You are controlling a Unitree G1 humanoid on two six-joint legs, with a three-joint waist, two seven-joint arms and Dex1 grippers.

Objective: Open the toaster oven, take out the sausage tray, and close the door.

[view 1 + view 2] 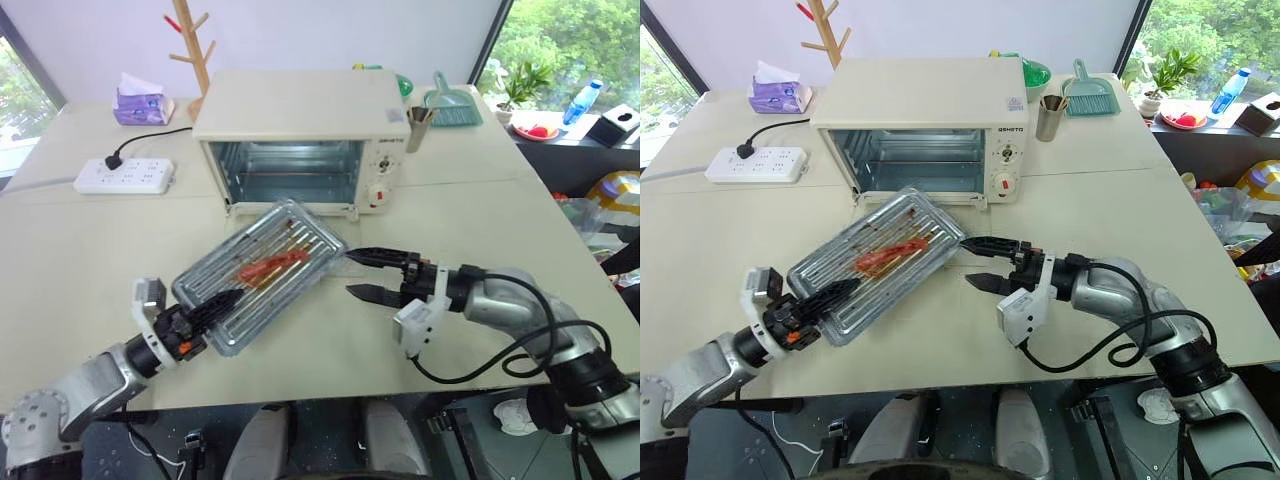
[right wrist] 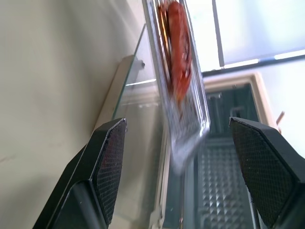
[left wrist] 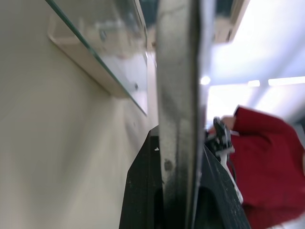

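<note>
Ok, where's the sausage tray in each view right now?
Left eye: sausage tray left of centre, before the toaster oven.
Right eye: same tray.
Left wrist: edge-on between the fingers.
Right wrist: edge-on, sausage visible.
Shared landmark: the open glass door.

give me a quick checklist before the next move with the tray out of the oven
1. Left gripper shut on sausage tray: ok.
2. Right gripper open and apart from the tray: ok.
3. Tray fully out of the toaster oven: ok.
4. Sausage on the tray: ok.
5. Tray level: not ok, tilted.
6. Door shut: not ok, it lies open under the tray.
</note>
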